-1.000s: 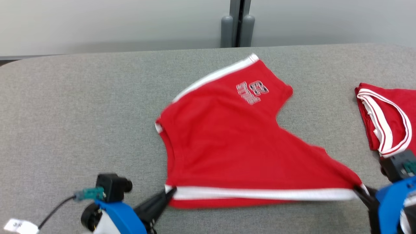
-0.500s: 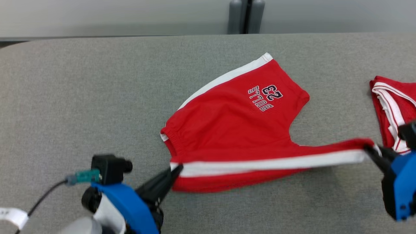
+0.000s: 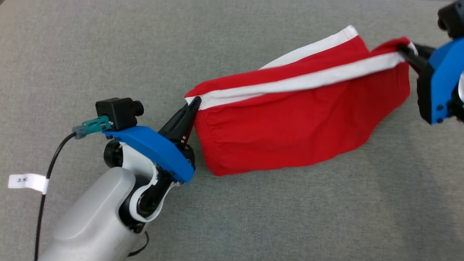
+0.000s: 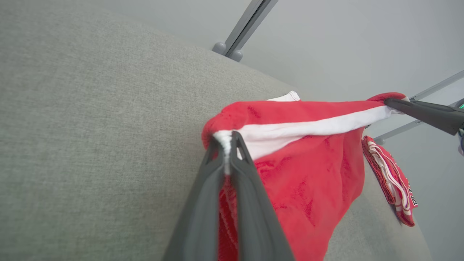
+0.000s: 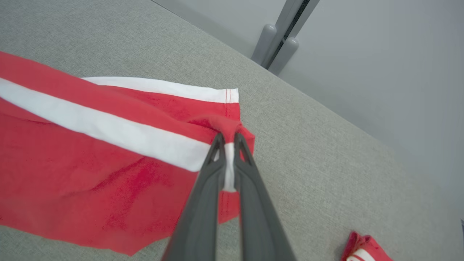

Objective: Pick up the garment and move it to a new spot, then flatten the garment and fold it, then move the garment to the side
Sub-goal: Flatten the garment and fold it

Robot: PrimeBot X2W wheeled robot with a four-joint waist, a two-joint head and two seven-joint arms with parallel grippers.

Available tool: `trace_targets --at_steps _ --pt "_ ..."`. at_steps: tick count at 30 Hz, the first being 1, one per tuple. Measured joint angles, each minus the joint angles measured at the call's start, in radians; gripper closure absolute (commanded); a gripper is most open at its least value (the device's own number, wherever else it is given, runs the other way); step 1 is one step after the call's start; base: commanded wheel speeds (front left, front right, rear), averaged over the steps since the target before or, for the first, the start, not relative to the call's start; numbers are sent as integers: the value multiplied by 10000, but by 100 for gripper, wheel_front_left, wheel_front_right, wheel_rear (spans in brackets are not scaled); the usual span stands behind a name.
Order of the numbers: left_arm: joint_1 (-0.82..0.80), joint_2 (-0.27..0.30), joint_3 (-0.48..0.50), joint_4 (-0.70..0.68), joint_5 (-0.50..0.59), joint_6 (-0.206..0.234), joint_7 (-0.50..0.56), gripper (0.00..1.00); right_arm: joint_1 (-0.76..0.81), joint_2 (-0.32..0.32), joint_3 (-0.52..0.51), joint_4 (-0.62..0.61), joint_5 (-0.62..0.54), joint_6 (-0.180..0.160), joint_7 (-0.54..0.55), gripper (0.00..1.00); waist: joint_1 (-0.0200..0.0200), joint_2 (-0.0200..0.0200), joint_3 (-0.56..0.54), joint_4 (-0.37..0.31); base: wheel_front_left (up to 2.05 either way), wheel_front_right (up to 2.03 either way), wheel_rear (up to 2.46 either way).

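The garment (image 3: 297,123) is a pair of red shorts with a white side stripe, stretched between both grippers above the grey table (image 3: 108,54). My left gripper (image 3: 195,101) is shut on the waistband end of the stripe, seen up close in the left wrist view with the cloth (image 4: 311,174) pinched at the gripper (image 4: 227,139). My right gripper (image 3: 402,49) is shut on the hem end at the upper right; the right wrist view shows that gripper (image 5: 227,139) clamping the stripe of the garment (image 5: 90,163). The lower half hangs folded over, its bottom edge resting on the table.
A second red and white garment (image 4: 391,181) lies folded on the table to the right, also seen as a corner (image 5: 362,248) in the right wrist view. A grey post (image 5: 279,43) stands behind the table's far edge. A cable with a white tag (image 3: 27,181) hangs off my left arm.
Both grippers have lifted the near striped edge up and carried it away from me over the rest of the shorts, hiding the printed number. The head camera has tilted down.
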Motion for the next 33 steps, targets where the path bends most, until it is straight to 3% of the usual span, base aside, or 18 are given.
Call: trace_targets --at_steps 9,10,12,14,15,16,25,33 --pt "-421 -1457 -10 1741 -96 -571 -876 100 -1676 380 782 2709 -186 0 -1386 100 0 0 640 806 0 0 0" --pt "-423 -1586 -4 1885 -125 -629 -968 89 -1763 389 886 2928 -190 0 -1509 100 0 0 677 880 0 0 0" --pt "-441 -1801 -8 2128 -169 -725 -1074 82 -1961 382 1001 3275 -215 0 -1841 100 0 0 738 997 0 0 0" --pt "-533 -1952 -63 2341 -167 -828 -1127 52 -2094 420 1026 3674 -207 0 -2052 100 0 0 774 1084 0 0 0" --pt "-589 -1992 -69 2429 -169 -894 -1149 0 -2115 456 1039 3845 -188 0 -2136 46 0 0 781 1109 0 0 0" --pt "-615 -2042 -69 2508 -169 -938 -1187 0 -2135 525 1018 4010 -173 0 -2263 0 0 0 778 1123 0 0 0" --pt "-304 -1950 -96 3007 -44 -1335 -1860 0 -2069 890 1127 4614 443 -2 -4100 0 -2 0 273 937 0 0 0" --pt "460 -1463 497 3020 1484 -1507 -3070 0 -1104 890 800 5079 708 -2 -5317 0 -4 0 -538 643 0 0 0"
